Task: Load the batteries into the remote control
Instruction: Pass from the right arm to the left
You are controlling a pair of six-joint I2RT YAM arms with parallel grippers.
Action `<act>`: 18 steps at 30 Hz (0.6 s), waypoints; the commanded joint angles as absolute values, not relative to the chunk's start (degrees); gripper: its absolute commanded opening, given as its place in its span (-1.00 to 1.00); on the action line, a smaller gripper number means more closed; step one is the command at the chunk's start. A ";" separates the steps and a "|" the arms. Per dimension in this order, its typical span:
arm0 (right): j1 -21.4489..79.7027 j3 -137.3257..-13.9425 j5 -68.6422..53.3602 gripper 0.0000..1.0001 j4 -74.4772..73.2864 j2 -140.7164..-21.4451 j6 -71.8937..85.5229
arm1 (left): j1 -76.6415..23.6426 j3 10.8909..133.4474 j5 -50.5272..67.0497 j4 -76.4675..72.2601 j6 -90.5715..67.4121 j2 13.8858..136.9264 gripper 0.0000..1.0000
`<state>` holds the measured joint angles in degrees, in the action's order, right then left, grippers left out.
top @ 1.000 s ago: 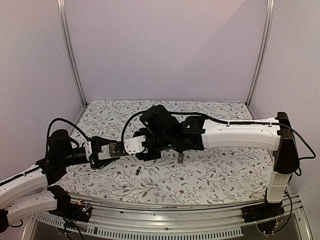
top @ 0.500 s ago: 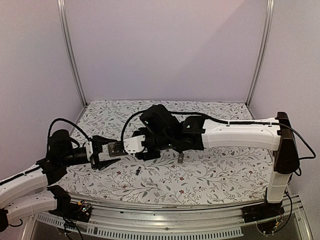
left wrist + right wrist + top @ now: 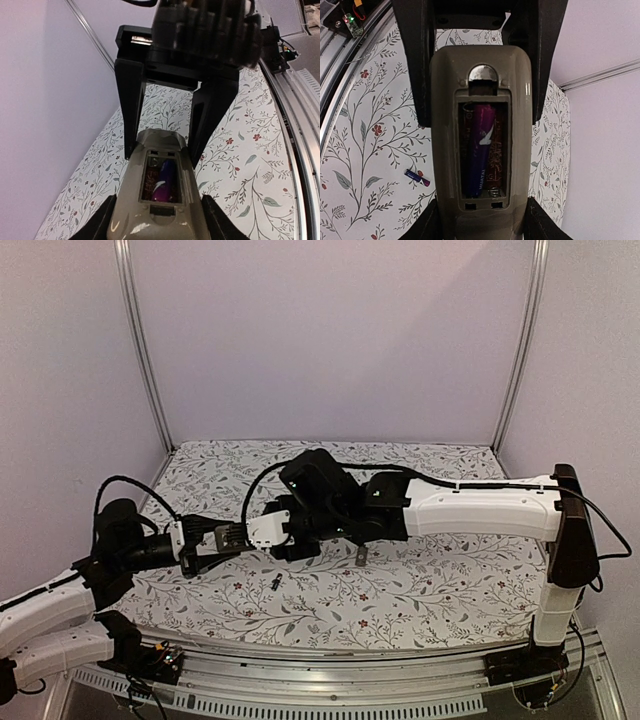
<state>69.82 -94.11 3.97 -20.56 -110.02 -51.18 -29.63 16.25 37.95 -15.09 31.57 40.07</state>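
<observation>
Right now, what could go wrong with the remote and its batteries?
1. The remote control hangs between the left gripper and the right gripper. If one lets go to fetch the loose battery on the table, it may tip.
2. The recess is uncovered, so the purple battery inside could slip out.
3. The loose battery might roll when nudged.
</observation>
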 commanded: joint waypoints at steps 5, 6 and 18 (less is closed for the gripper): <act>70.23 -91.56 5.49 0.46 -14.29 -107.60 -48.84 | -30.06 15.58 37.50 -17.97 35.30 37.22 -1.00; 70.24 -90.91 5.72 0.54 -13.73 -107.25 -48.65 | -30.10 15.49 37.68 -18.01 35.55 36.83 -1.00; 70.14 -84.99 -3.03 0.75 -3.45 -97.02 -38.62 | -30.78 14.62 34.51 -20.22 39.14 36.48 -1.00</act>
